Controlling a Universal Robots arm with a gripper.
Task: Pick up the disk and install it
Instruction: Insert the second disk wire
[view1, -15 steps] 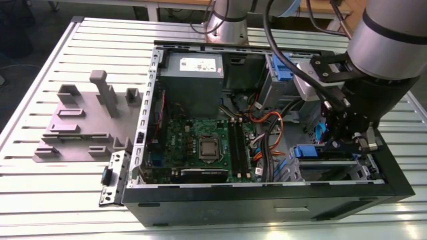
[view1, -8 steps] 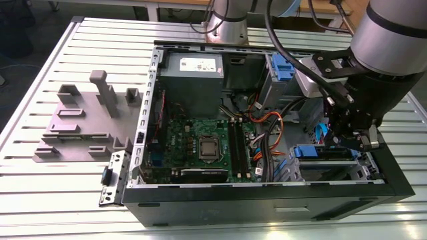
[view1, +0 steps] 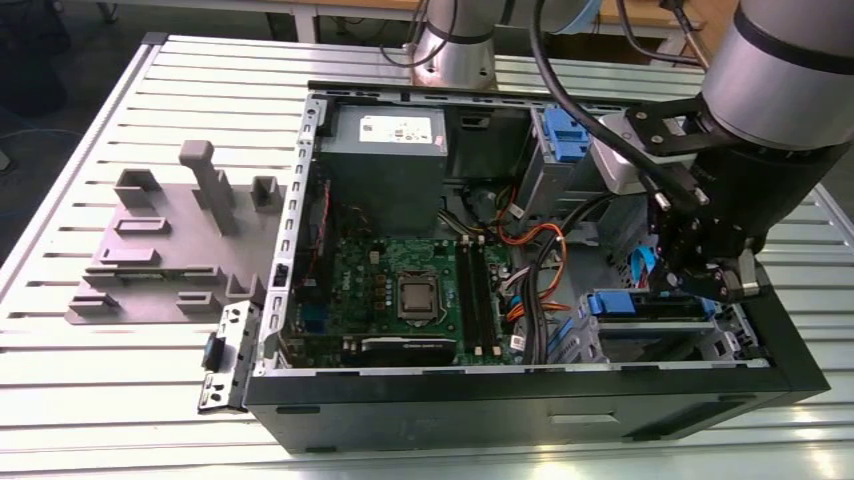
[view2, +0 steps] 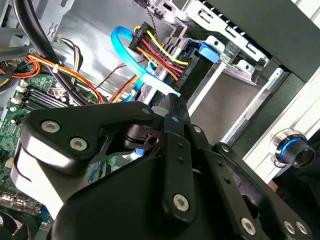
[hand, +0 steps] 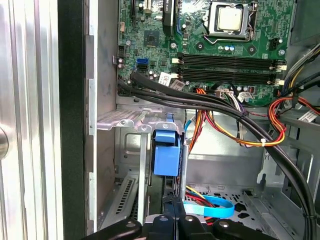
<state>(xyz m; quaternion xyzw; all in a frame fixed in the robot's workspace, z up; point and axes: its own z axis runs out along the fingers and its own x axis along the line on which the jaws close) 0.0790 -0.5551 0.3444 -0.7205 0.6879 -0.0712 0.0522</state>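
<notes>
While I hang inside the open computer case (view1: 534, 385) at the exterior view's right, my gripper (view1: 705, 283) sits just above the drive cage. The disk (hand: 167, 152) stands edge-on in that cage, its blue carrier handle showing, beside the motherboard (view1: 414, 295). My jaws are pressed together.
</notes>
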